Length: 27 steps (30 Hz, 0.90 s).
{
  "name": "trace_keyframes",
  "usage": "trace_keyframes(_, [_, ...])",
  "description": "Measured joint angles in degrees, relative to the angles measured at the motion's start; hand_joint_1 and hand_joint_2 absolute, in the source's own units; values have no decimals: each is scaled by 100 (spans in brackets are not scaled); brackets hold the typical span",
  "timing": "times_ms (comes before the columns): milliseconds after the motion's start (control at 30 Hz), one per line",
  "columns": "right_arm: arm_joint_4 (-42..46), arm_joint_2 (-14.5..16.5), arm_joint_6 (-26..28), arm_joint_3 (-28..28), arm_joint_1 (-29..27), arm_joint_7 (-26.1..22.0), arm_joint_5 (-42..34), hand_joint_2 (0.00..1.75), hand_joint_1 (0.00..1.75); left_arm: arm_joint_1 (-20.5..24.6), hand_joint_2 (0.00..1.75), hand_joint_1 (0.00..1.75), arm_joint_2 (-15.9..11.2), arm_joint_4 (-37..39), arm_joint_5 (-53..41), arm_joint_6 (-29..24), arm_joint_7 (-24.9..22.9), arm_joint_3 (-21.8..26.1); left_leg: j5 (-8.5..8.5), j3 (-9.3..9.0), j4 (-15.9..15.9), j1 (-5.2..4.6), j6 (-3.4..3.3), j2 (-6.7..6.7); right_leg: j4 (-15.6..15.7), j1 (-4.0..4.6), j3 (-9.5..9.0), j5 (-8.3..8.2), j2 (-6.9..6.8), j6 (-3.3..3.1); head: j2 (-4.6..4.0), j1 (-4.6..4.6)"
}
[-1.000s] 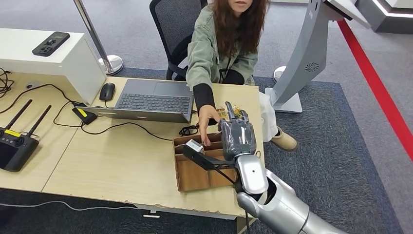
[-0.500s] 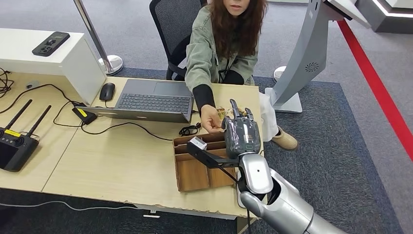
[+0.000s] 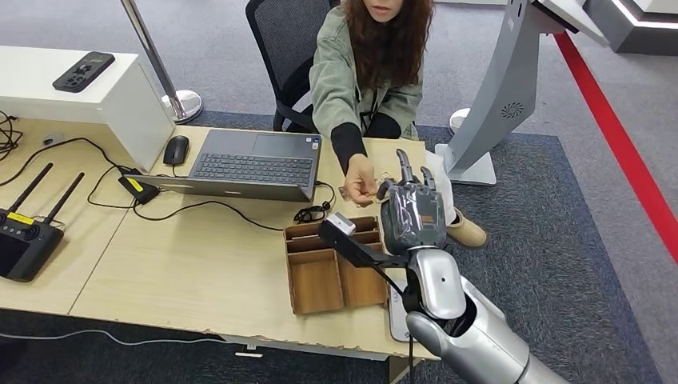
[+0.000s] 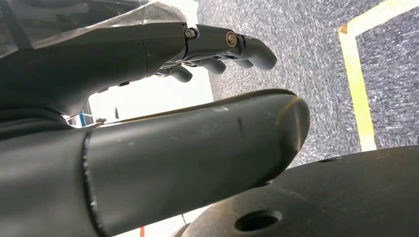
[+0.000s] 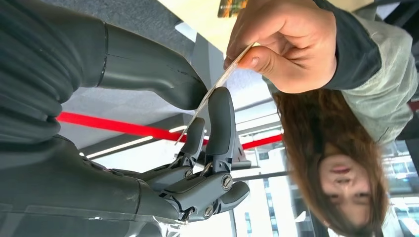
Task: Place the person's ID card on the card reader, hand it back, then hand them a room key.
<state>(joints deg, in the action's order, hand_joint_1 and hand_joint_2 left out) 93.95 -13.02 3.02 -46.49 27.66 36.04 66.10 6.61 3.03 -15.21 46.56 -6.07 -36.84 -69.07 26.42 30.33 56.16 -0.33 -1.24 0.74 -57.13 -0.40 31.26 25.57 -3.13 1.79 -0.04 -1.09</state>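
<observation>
My right hand (image 3: 412,212) is raised over the desk's right end, fingers pointing up, just right of the person's hand (image 3: 361,182). In the right wrist view a thin pale card (image 5: 217,84) runs edge-on from the person's hand (image 5: 281,44) down between my thumb and fingers (image 5: 220,113), which pinch it. We both hold it. Another orange-patterned card (image 3: 388,178) lies on the desk behind. My left hand (image 4: 217,44) hangs low over grey carpet, fingers apart and holding nothing.
A brown divided box (image 3: 297,288) sits on the desk (image 3: 200,264) below my right hand, with a flat white device (image 3: 396,316) beside it at the edge. A laptop (image 3: 252,164), mouse (image 3: 175,150), cables and a black controller (image 3: 24,240) lie to the left.
My right hand has risen and shifted right, away from the box. The person's hand moved up and right with it, staying at the card.
</observation>
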Motion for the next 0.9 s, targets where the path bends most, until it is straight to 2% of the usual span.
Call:
trace_keyframes(67, [78,-17,-5,63,4,0,28,175,174,5,0,0,-2,11,-25,28,15,-12,0,0,0,0,0,0,0,0,0,0,0,0,0,0])
trace_keyframes(133, [148,-29,-7,112,31,0,17,175,93,9,0,0,-4,28,-35,53,36,-27,0,-1,0,0,0,0,0,0,-1,0,0,0,0,0])
trace_keyframes(200, [199,-37,7,129,70,0,-27,87,6,10,0,0,-7,39,-40,63,57,-37,-1,-1,0,1,0,0,0,1,-1,0,0,0,0,0])
trace_keyframes(267, [222,-40,92,131,88,0,-150,0,0,9,0,0,-9,46,-43,68,78,-43,-1,-1,0,1,1,0,0,1,-1,0,0,-1,0,0])
trace_keyframes(333, [226,-44,454,122,104,0,-509,0,0,8,0,0,-10,54,-45,80,99,-54,-1,0,0,1,1,0,0,1,-1,0,0,-1,0,1])
trace_keyframes(400, [227,-63,1053,92,142,0,-968,0,0,11,0,0,-10,66,-51,98,114,-74,-1,0,0,1,1,-1,0,1,-1,0,0,0,0,1])
trace_keyframes(500, [259,-126,1783,26,182,0,-1260,0,0,19,0,0,-10,81,-65,118,110,-96,-1,0,0,1,1,-1,0,1,-1,0,0,0,0,0])
trace_keyframes(733, [355,-283,2304,-95,153,-4,-1473,0,0,34,0,0,-10,90,-100,134,74,-123,0,0,0,0,0,-1,0,0,-1,0,0,0,0,0])
trace_keyframes(900, [418,-309,3142,-146,5,-165,-1837,0,0,40,0,0,-13,94,-141,143,71,-144,-1,-1,0,0,0,-1,0,0,-2,0,0,0,0,0])
